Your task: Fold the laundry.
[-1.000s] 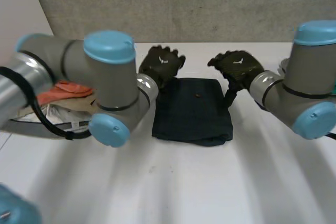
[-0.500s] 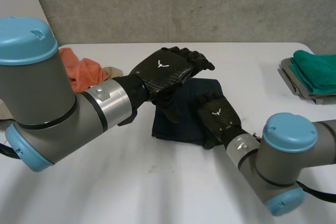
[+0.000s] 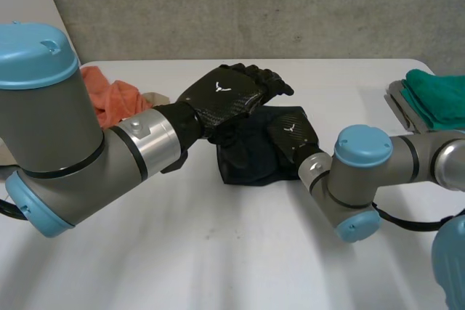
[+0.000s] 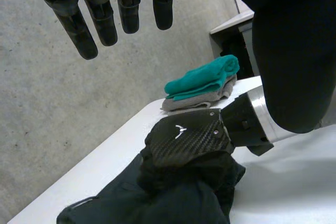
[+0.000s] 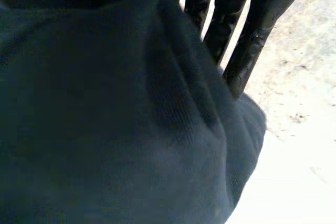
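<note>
White table [image 3: 218, 252], grey concrete wall behind, and the dark navy garment [image 3: 248, 161] lies bunched at the table's middle. My left hand [image 3: 225, 96] hovers over its far side, fingers [image 4: 86, 30] straight and released, holding nothing. My right hand [image 3: 292, 136] sits on the garment's right edge, fingers [image 5: 251, 40] curling shut on cloth that humps under the palm. Folded teal cloth [image 3: 436, 96] lies far right, an orange cloth [image 3: 109, 99] far left.

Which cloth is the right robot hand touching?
The dark navy cloth in the middle; the orange cloth and teal cloth lie far aside, untouched.
</note>
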